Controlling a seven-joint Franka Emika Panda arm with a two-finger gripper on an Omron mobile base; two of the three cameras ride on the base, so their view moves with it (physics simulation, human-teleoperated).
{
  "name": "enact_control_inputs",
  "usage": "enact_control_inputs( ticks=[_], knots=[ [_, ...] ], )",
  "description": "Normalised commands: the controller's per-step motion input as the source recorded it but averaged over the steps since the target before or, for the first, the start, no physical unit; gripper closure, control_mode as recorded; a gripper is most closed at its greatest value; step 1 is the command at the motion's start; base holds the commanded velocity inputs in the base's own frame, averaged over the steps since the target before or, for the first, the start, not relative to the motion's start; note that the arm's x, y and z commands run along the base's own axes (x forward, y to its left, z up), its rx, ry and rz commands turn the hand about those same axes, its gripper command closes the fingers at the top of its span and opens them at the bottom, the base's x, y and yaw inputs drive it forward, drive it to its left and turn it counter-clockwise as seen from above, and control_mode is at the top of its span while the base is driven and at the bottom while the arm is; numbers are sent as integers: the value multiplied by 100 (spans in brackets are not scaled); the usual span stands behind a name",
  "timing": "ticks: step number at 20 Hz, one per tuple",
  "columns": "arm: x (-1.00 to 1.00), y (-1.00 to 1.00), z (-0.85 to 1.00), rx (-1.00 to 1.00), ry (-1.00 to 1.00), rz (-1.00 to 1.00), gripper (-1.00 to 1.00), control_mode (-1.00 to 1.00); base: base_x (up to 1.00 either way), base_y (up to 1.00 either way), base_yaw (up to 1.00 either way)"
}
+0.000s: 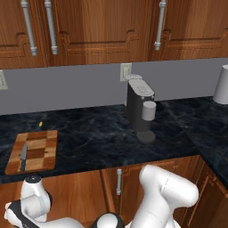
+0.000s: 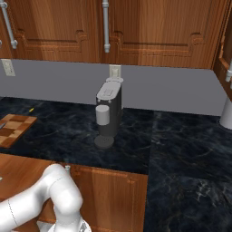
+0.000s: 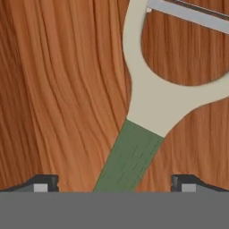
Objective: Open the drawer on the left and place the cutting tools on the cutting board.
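Peeler (image 3: 147,112) lies between the open hand's (image 3: 114,183) 2 fingertips (on wood).

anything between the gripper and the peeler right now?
Nothing visible. In the hand view the gripper is open, fingertips either side of the peeler, whose green handle runs down between them over bare wood. The knife already lies on the cutting board.

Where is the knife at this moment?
In the left base view, the knife lies on the left part of the cutting board, left of the coffee machine.
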Motion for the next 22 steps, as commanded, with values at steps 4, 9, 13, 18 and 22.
enact_control_inputs(
  ticks=[4, 9, 13, 18, 22],
  knots=[
    [0, 3, -28, -1, 0, -5, -100, -100, 0, 0, 0],
    [0, 0, -31, -4, 1, -8, -100, -100, 0, 0, 0],
    [0, 3, -35, -6, 2, -9, 100, -100, 0, 0, 0],
    [-9, 2, -31, -6, 3, -9, 100, -100, 0, 0, 0],
    [-26, 0, -5, -2, 0, -9, 100, -100, 0, 0, 0]
  ],
)
